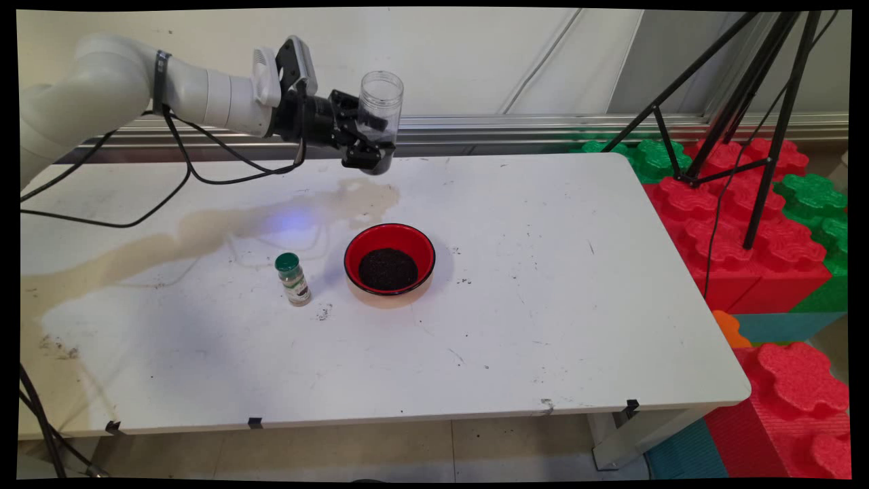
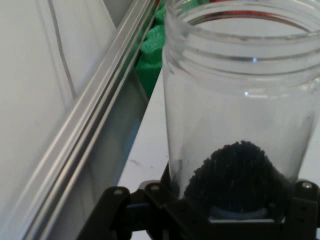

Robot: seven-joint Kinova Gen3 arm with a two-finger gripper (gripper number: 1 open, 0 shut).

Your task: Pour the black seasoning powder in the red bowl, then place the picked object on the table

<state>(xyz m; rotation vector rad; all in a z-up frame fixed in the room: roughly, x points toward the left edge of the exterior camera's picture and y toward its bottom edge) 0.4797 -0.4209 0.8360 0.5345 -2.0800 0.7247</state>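
Observation:
My gripper (image 1: 372, 144) is shut on a clear plastic jar (image 1: 379, 109), held upright and lidless above the table's far side. In the hand view the clear jar (image 2: 240, 110) fills the right half of the frame, with a small heap of dark seeds (image 2: 235, 172) at its bottom. Below and toward the near side sits a red bowl (image 1: 390, 238) holding a layer of dark seeds (image 1: 387, 268). A small spice bottle with a green cap (image 1: 293, 279) stands upright just left of the bowl.
A few dark grains (image 1: 323, 312) lie scattered on the white table (image 1: 543, 305) near the spice bottle. A black tripod (image 1: 733, 115) stands on red and green foam blocks (image 1: 740, 224) right of the table. An aluminium rail (image 1: 509, 125) runs along the wall behind.

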